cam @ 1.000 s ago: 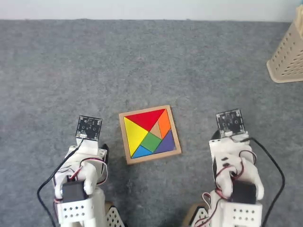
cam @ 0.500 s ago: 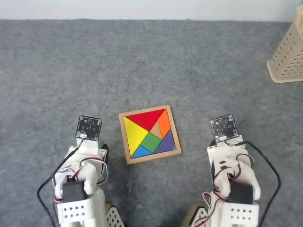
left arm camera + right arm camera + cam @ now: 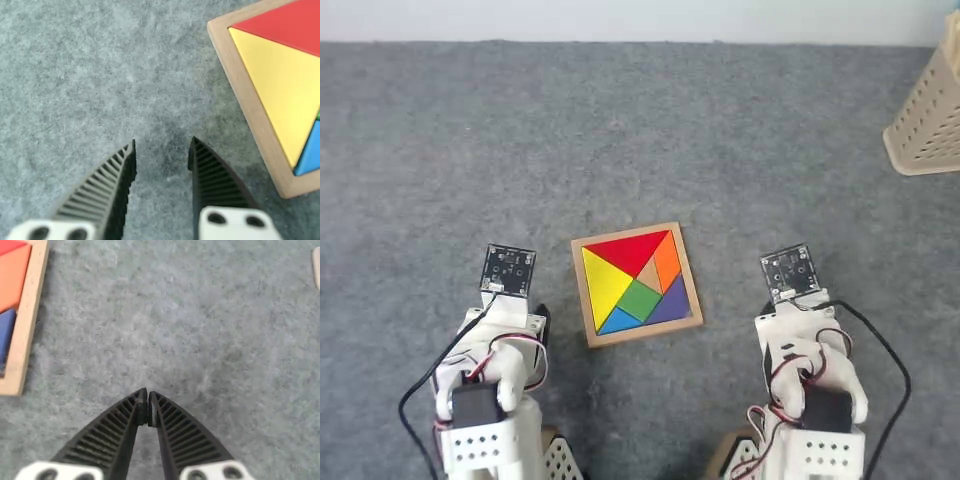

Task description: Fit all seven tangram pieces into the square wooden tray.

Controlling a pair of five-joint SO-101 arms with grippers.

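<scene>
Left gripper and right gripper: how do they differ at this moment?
The left gripper is open; the right gripper is shut. The left gripper is off the tray edge by the yellow piece, the right gripper off the edge by the orange piece. Both hold nothing, over the grey carpet.

tray (image 3: 250,100) cut by edge, basket (image 3: 930,110) cropped

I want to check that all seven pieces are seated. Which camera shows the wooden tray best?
The high view: the whole wooden tray shows from above, with six coloured pieces inside. The left wrist view catches two corners with red, yellow and blue; the right wrist view catches a stretch of rim and piece edges.
</scene>
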